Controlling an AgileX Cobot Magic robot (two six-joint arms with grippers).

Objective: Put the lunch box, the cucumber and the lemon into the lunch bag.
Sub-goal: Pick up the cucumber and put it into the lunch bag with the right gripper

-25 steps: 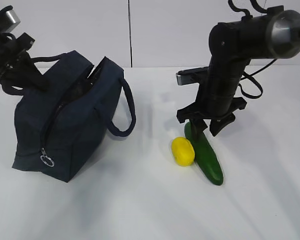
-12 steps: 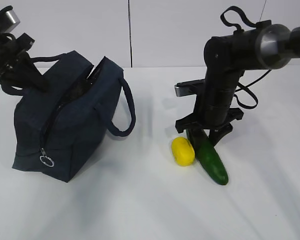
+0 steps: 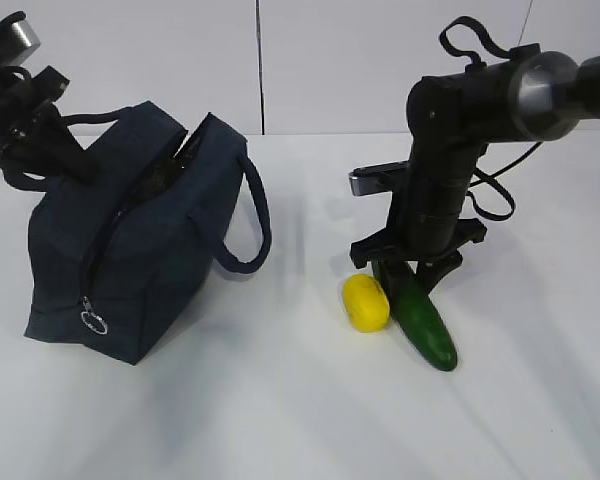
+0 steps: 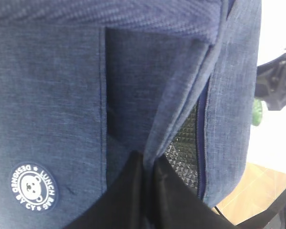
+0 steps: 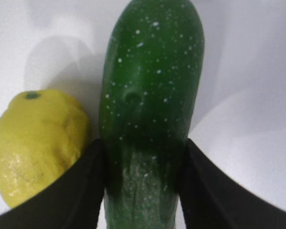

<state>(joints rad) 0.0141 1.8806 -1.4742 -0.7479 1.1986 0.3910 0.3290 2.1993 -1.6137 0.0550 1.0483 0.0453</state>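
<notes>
The dark navy lunch bag (image 3: pixel 130 250) stands at the left with its top zipper open; a dark lining shows inside in the left wrist view (image 4: pixel 186 143). My left gripper (image 3: pixel 68 158) is shut on the bag's fabric edge (image 4: pixel 171 119) beside the opening. The dark green cucumber (image 3: pixel 425 325) lies on the table, with the yellow lemon (image 3: pixel 366 302) touching its left side. My right gripper (image 3: pixel 408 272) is part open around the cucumber's far end (image 5: pixel 152 71), one finger on each side. The lemon (image 5: pixel 38 143) sits just outside the left finger (image 5: pixel 81 191). The lunch box is not visible.
The bag's near loop handle (image 3: pixel 255 215) hangs toward the lemon. A silver ring pull (image 3: pixel 93 321) hangs at the bag's front corner. The white table (image 3: pixel 280 420) runs back to a white wall.
My right gripper has lowered round the cucumber, whose near end swung a little right. The left gripper, the bag and the lemon have stayed put.
</notes>
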